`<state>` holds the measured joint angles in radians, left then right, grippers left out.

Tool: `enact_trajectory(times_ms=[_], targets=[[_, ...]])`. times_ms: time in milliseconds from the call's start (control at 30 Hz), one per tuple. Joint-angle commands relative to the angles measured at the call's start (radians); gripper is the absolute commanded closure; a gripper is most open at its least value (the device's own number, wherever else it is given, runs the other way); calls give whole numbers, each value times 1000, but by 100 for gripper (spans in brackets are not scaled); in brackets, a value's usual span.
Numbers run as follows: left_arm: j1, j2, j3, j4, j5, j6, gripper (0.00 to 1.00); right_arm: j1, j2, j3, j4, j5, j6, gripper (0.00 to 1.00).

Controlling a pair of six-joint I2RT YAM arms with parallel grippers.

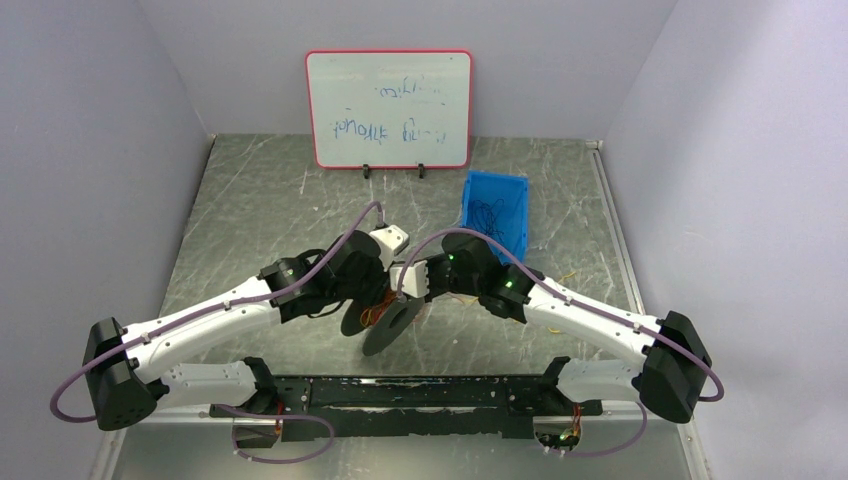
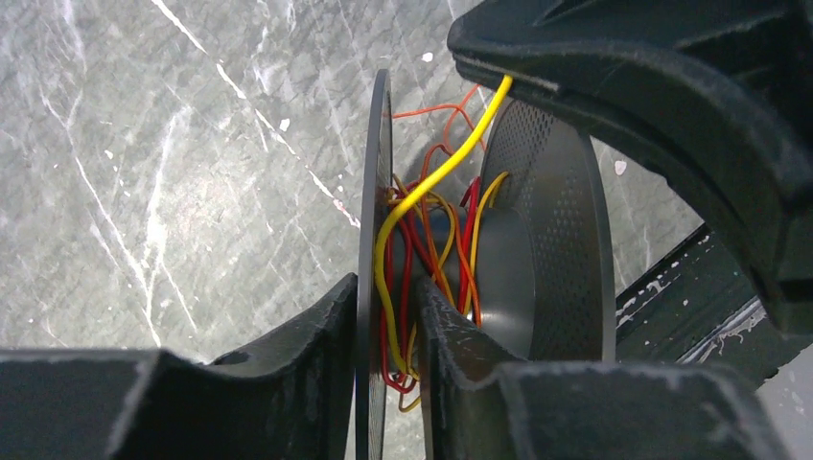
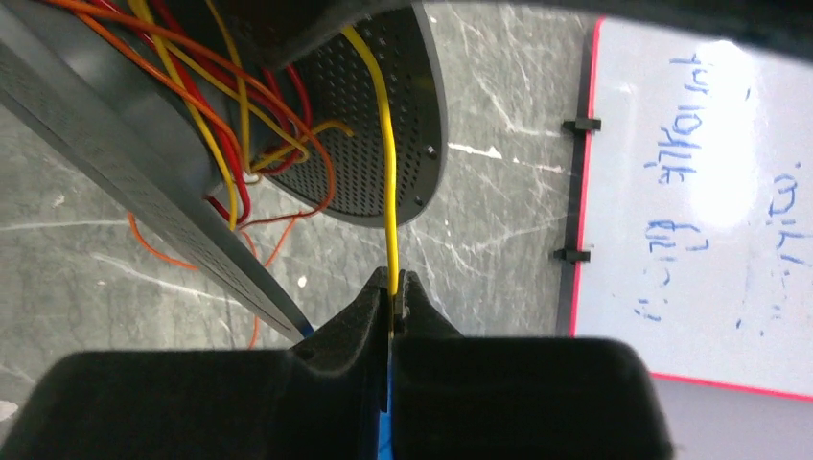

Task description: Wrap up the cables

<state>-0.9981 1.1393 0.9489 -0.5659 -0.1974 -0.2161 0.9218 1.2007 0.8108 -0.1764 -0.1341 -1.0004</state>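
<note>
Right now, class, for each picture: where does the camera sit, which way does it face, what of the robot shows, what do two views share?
Top external: above and behind the arm bases, looking down on the marble-patterned table; both arms show, left gripper and right gripper at the dark perforated two-disc spool.
Left wrist: on the left arm, facing the table; fingers clamp one spool disc.
Right wrist: on the right arm, facing the red-framed whiteboard; fingers pinch a thin yellow wire.
Shared: both wrist views show spool and yellow wire.
</note>
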Motion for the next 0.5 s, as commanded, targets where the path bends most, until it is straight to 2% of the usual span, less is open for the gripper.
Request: enact_trajectory(times_ms=[0, 167, 467], targets=[[9, 5, 7, 47, 29, 9, 71, 18, 7, -15, 25, -31, -13, 100], [15, 2, 7, 49, 36, 9, 92, 24, 19, -10, 31, -27, -5, 100], [19, -6, 0, 55, 45, 11, 93, 29, 12, -26, 84, -15, 34, 100]])
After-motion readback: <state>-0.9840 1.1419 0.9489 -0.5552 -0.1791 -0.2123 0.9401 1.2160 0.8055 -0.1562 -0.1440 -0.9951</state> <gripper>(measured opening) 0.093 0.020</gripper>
